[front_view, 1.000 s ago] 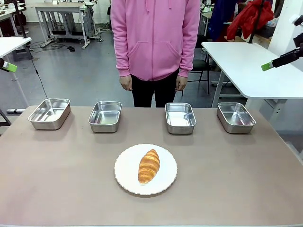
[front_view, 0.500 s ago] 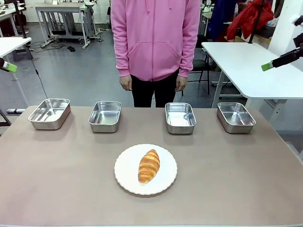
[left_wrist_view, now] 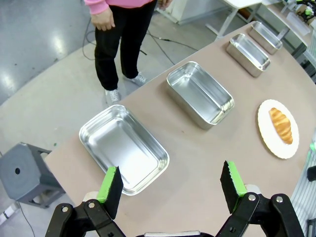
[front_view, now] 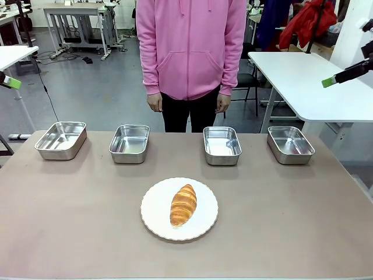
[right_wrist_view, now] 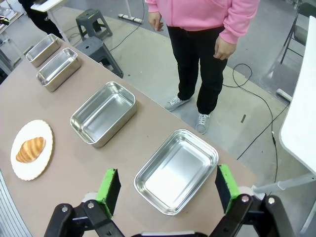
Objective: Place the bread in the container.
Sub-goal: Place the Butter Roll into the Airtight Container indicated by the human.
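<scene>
Front view: a matte brown table (front_view: 70,233) carries a round white plate (front_view: 154,210) with a finely scalloped rim. The bread (front_view: 183,205) lies on the middle of it, a golden-brown ridged oval with paler stripes across its crust. Beyond the plate, 4 shiny rectangular steel containers with rounded corners stand in a row, well apart and all empty: far-left (front_view: 60,140), second (front_view: 129,143), third (front_view: 222,145), far-right (front_view: 290,144). I cannot tell which is the one meant. A person in a pink hoodie (front_view: 191,46) stands behind the table, arms hanging. 1 green pad of the left gripper (front_view: 11,83) shows at the left edge and 1 of the right gripper (front_view: 329,82) at the upper right, both high and well clear of the table; their spread cannot be told here.

Left wrist view: the left gripper (left_wrist_view: 171,170) is spread wide and holds nothing. Just beyond its fingers lies the far-left container (left_wrist_view: 123,150), its rolled rim and mirror-like floor plain. The bread (left_wrist_view: 280,125) sits on the plate at the far right. A grey stool (left_wrist_view: 22,173) stands on the floor beside the table corner.

Right wrist view: the right gripper (right_wrist_view: 167,170) is likewise wide and holds nothing, above the far-right container (right_wrist_view: 197,148). The bread (right_wrist_view: 30,149) lies on the plate at the left. A black cable (right_wrist_view: 256,113) trails over the floor near the person's shoes.
</scene>
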